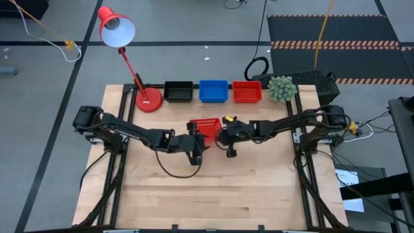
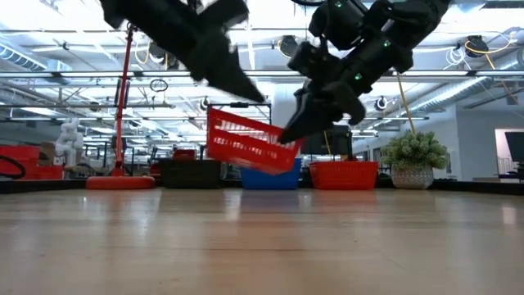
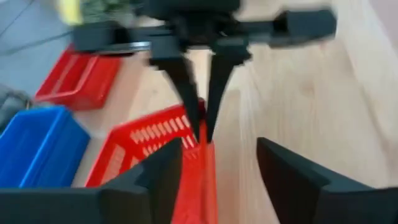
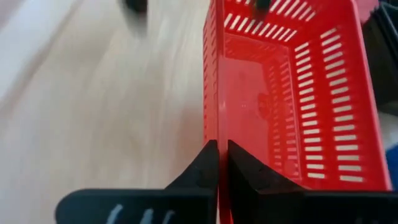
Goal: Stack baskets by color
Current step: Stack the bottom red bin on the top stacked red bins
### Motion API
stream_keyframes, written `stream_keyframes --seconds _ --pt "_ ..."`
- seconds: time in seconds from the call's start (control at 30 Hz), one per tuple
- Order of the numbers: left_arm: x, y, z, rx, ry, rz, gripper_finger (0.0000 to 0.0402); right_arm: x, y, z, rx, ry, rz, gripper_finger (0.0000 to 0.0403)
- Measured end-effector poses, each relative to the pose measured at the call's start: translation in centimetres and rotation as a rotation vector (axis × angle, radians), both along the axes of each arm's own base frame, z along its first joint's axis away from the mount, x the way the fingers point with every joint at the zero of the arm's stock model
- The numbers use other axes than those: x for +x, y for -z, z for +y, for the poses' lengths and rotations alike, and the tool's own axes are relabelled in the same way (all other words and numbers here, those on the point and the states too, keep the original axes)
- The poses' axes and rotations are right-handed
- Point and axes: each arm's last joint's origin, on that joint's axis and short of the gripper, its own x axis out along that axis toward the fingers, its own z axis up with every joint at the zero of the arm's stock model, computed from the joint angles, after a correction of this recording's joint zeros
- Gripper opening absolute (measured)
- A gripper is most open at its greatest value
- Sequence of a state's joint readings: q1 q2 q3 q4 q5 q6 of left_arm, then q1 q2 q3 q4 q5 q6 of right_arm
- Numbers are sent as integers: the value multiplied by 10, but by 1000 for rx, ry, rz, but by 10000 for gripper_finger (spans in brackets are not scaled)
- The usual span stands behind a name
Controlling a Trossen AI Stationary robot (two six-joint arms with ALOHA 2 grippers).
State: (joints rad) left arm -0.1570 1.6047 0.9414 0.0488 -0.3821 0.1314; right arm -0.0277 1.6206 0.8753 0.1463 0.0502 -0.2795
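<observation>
**High view: a red basket held aloft at mid-frame**

High view shows the pale wooden tabletop filling the middle of the frame. Along its upper edge sits a red desk lamp with a round base, then a row of three plastic baskets: black, blue and red, with a small green potted plant to their right. Near frame centre a second red mesh-walled basket hangs tilted; the low view shows it clear of the table. The right gripper is pinched together on the rim of its wall. The left gripper sits at the basket's lower left with fingers spread apart.
</observation>
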Motion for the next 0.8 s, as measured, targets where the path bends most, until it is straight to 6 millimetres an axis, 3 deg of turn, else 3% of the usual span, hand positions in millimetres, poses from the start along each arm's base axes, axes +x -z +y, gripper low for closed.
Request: stream_keyframes --seconds 0.13,0.37,0.6,0.8 --pt "-22 -18 -6 -124 -103 6 236 -15 -14 -6 -52 -28 61 6" --pt "-58 -43 -26 -215 -189 -13 226 -44 -49 -25 -154 -32 70 6" --pt "-71 -28 -42 -182 -228 -35 188 -75 -83 -54 -276 18 2 6" --pt "-74 -9 -40 -233 -256 -103 166 -96 -95 -84 -387 81 12 6"
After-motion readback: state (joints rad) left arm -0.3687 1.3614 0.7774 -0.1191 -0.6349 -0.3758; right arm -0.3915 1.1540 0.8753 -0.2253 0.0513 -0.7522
